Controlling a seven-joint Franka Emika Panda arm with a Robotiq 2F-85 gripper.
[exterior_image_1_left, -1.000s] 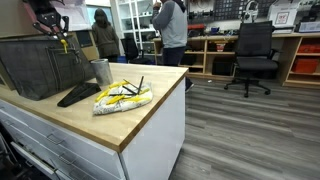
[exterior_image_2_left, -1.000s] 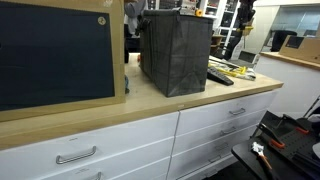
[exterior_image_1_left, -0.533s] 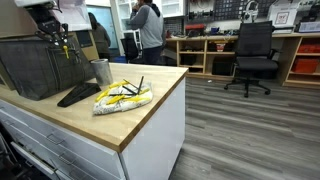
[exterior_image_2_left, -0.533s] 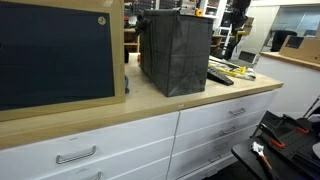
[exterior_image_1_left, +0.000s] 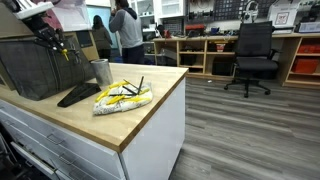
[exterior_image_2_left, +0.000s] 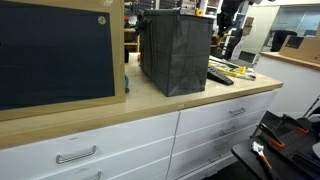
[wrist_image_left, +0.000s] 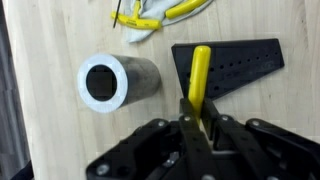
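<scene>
- Hardly anything has shifted around the arm in the last second. The black gripper (wrist_image_left: 197, 128) stays pressed together on the slim yellow plastic stick (wrist_image_left: 200, 72), pinching its near end between the fingertips.
- The arm has moved sideways and a little down above the light wooden table (wrist_image_left: 45, 60), close to the bin.
- Another clear change is far behind. The person in the grey top (exterior_image_1_left: 124, 28) has moved a short way across the room, still near the shelves (well apart from the table, touching nothing on it).
- For the work in hand, I judge that the hold is undisturbed. The stick is up in the air, off the table, and in the wrist view it points away from the gripper over the near edge of the flat black perforated plate (wrist_image_left: 235, 65).
- Just beside the stick stands the grey metal cylinder cup (wrist_image_left: 118, 82), upright with its open mouth facing up. Its inside shows only dark, and I can make out nothing in it.
- The tall dark mesh bin (exterior_image_1_left: 35, 65) stands on the table near the gripper in both exterior views. Neither view looks down into it, so I cannot tell what it holds, if anything.
- The crumpled yellow-and-white bundle (exterior_image_1_left: 122, 96) lies loose on the table beyond the plate. It is apart from the cup and the bin, and in neither of them.
</scene>
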